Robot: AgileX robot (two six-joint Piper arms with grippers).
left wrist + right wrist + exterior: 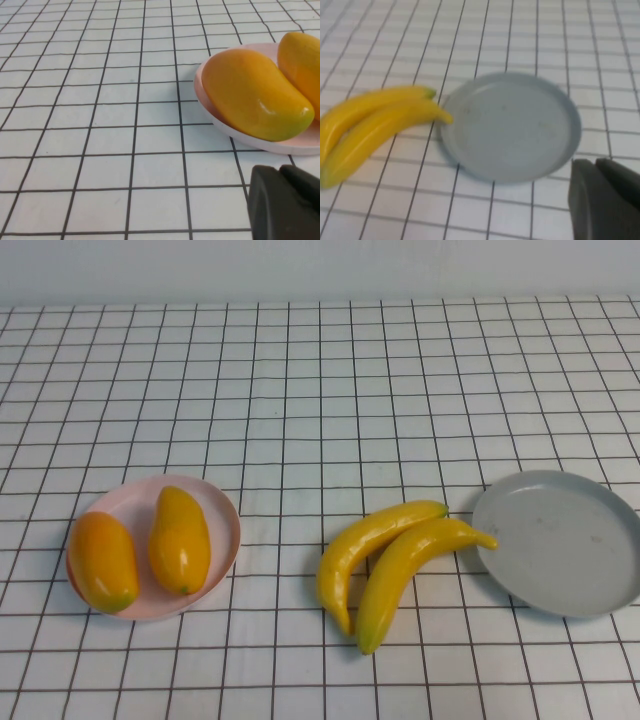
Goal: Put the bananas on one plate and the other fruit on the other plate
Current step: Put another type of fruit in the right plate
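Observation:
Two bananas (370,538) (405,565) lie side by side on the table, just left of the empty grey plate (565,540); one banana tip touches its rim. Two mango-like fruits (102,560) (180,538) lie on the pink plate (225,505) at the left. Neither gripper shows in the high view. In the left wrist view my left gripper (279,170) is shut and empty, near the pink plate (260,142) and a mango (255,95). In the right wrist view my right gripper (595,161) is shut and empty beside the grey plate (510,125), with the bananas (370,107) to the left of it.
A white cloth with a black grid (300,390) covers the table. A pale wall runs along the far edge.

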